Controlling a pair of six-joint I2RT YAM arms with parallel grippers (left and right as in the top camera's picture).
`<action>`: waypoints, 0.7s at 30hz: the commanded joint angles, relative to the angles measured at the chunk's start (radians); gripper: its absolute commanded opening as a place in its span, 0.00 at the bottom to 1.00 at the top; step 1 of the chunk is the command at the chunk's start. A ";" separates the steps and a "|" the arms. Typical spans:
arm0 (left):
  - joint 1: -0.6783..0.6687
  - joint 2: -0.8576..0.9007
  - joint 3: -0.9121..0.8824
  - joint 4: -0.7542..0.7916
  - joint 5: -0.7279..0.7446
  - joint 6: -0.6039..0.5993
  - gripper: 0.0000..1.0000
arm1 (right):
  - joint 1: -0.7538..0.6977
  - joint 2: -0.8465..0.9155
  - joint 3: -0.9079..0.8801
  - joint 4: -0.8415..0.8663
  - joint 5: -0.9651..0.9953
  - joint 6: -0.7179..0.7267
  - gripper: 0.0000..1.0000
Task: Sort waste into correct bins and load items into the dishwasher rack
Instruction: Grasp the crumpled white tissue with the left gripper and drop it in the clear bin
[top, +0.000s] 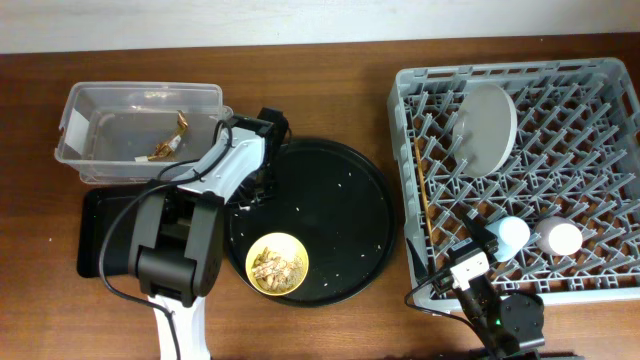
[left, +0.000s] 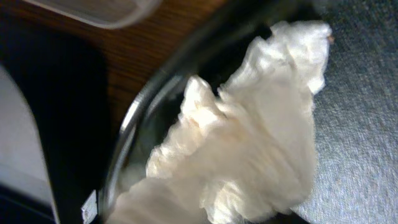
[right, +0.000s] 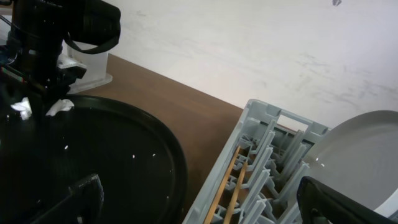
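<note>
A crumpled white tissue (left: 249, 137) fills the left wrist view and lies across the rim of the round black tray (top: 330, 200). My left gripper (top: 252, 188) is at that rim and is part open at the tissue, which hides its fingers. The gold-brown wrapper (top: 168, 142) lies in the clear tub (top: 75, 105). The yellow bowl (top: 277, 264) holds tan food scraps. The grey rack (top: 410, 90) holds the plate (top: 485, 125), two small cups (top: 512, 233) and the chopsticks (right: 227, 180). My right gripper (right: 205, 205) is open and empty by the rack's near left corner.
The shallow black tray (top: 95, 235) lies left of the round tray, largely hidden under my left arm. The left arm's base (top: 175, 260) stands at the front left. A pale wall runs along the table's far edge.
</note>
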 joint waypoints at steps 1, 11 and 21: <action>-0.008 -0.014 -0.006 -0.032 0.060 0.013 0.41 | -0.006 -0.006 -0.008 0.000 -0.010 0.015 0.98; -0.008 -0.086 -0.001 0.101 -0.038 0.169 0.56 | -0.006 -0.006 -0.008 0.000 -0.010 0.015 0.98; -0.008 -0.044 0.146 -0.068 0.007 0.175 0.00 | -0.006 -0.006 -0.008 0.000 -0.009 0.015 0.98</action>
